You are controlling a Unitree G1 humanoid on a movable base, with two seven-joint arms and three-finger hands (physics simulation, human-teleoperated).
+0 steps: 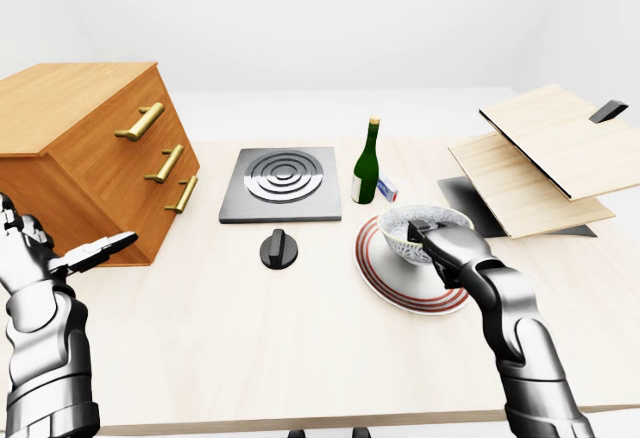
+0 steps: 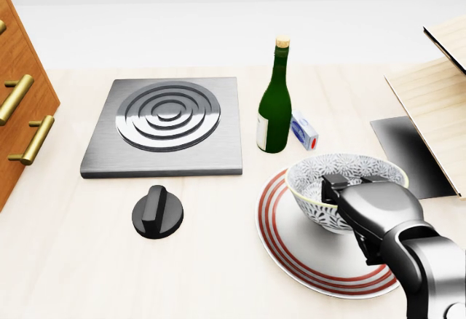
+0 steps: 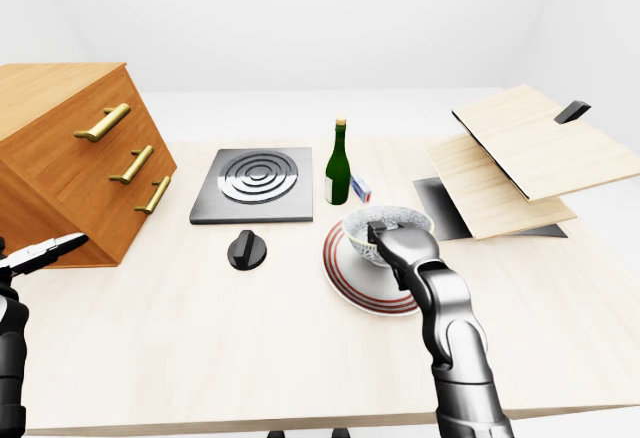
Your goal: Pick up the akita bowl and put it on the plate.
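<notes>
One step left, I'd say: the right hand (image 2: 378, 213) pinches the akita bowl (image 2: 314, 201) by its rim, low over the upper part of the plate (image 2: 291, 257). Can't tell if it's fully down. Next move is probably letting go and lifting clear without tipping it. A green bottle (image 2: 274, 100) and small box (image 2: 303, 131) stand just above the plate, so watch those. The left hand (image 1: 45, 258) is far left of the plate, fingers spread, empty.

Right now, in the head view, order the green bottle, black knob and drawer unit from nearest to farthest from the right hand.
1. green bottle, up and left of the right hand gripping the akita bowl.
2. black knob, farther left.
3. drawer unit, at the left edge.
</notes>
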